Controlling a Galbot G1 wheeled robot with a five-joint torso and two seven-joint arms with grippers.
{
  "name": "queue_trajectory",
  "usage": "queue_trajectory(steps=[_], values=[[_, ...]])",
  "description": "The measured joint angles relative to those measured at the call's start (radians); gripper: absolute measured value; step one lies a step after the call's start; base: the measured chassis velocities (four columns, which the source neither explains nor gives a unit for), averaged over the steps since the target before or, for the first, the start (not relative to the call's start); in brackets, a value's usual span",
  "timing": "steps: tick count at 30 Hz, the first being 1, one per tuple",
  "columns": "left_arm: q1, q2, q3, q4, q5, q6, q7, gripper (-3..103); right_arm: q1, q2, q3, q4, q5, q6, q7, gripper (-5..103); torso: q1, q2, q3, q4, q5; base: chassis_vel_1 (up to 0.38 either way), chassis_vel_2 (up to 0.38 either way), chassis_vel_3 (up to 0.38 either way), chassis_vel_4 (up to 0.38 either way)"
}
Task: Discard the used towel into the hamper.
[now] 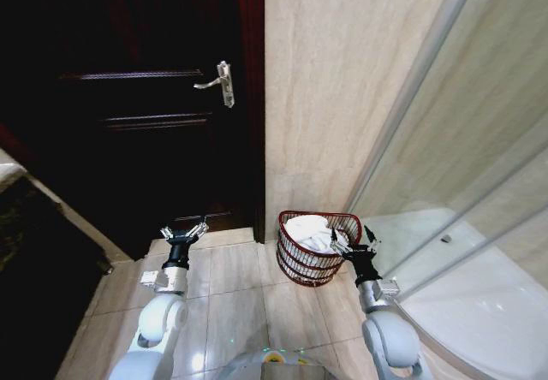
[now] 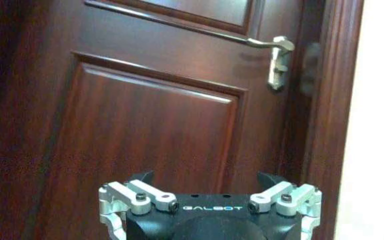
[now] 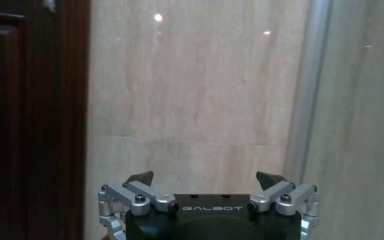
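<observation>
Hamper on the floor by the wall

The towel (image 1: 310, 230) lies in the hamper (image 1: 295, 264), right of the door (image 1: 137, 97) and left of the glass screen (image 1: 462, 157); the right gripper (image 1: 354, 240) sits just beside its rim.

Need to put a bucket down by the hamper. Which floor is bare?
Bare tile lies between the left claw and the hamper, below the door. It is crowded where the right claw hangs beside the hamper, against the glass partition.
</observation>
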State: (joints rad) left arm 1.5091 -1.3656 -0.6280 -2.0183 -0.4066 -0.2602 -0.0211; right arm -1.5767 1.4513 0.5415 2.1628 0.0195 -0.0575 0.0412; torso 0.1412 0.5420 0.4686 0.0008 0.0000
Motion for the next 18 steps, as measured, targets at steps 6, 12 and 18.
queue_trajectory(steps=[6, 12, 18], values=[[-0.003, -0.004, 0.004, 0.001, 0.011, -0.003, 0.002, 100, 0.003, -0.001, 0.001, 0.008, 0.012, -0.014, 0.005, 100, 0.000, 0.000, 0.000, 0.0001, -0.0001, 0.077, 0.071, 0.083, 0.088], [0.000, -0.010, 0.005, -0.003, 0.034, -0.011, 0.000, 100, 0.006, -0.006, 0.001, 0.013, 0.022, -0.028, 0.011, 100, 0.000, 0.000, 0.000, 0.0002, 0.0001, 0.026, 0.031, 0.044, 0.033], [-0.001, -0.024, 0.011, -0.007, 0.058, -0.015, -0.008, 100, 0.003, -0.004, 0.003, 0.020, 0.025, -0.028, 0.020, 100, 0.000, 0.000, 0.000, -0.0002, 0.0000, 0.000, 0.000, 0.000, 0.000]])
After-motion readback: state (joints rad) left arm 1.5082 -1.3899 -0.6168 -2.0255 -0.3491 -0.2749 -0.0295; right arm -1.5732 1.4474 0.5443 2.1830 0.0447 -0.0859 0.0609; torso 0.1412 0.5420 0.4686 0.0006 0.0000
